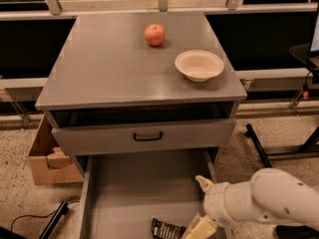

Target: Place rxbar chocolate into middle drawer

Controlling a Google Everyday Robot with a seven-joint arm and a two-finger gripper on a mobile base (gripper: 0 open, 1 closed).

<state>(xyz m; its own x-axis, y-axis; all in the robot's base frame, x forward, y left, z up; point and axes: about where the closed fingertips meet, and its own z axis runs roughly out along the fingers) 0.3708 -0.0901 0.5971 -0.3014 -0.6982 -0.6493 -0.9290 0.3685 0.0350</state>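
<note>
We are seeing the small flat dark-wrapped rxbar chocolate [167,229] lying in the long grey middle drawer [134,183], just left of the tan-fingered gripper [201,206], with the round red apple [155,35] sitting behind-left of the shallow cream bowl [199,65] on the grey cabinet top [104,68].

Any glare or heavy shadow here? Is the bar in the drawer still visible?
Camera view: mild sheen on the cabinet top by the bowl, nothing blown out. The gap under the top is in deep shadow. The drawer floor is dim but even. The rxbar is dark yet visible at the bottom edge, beside the open gripper at the drawer's right.
</note>
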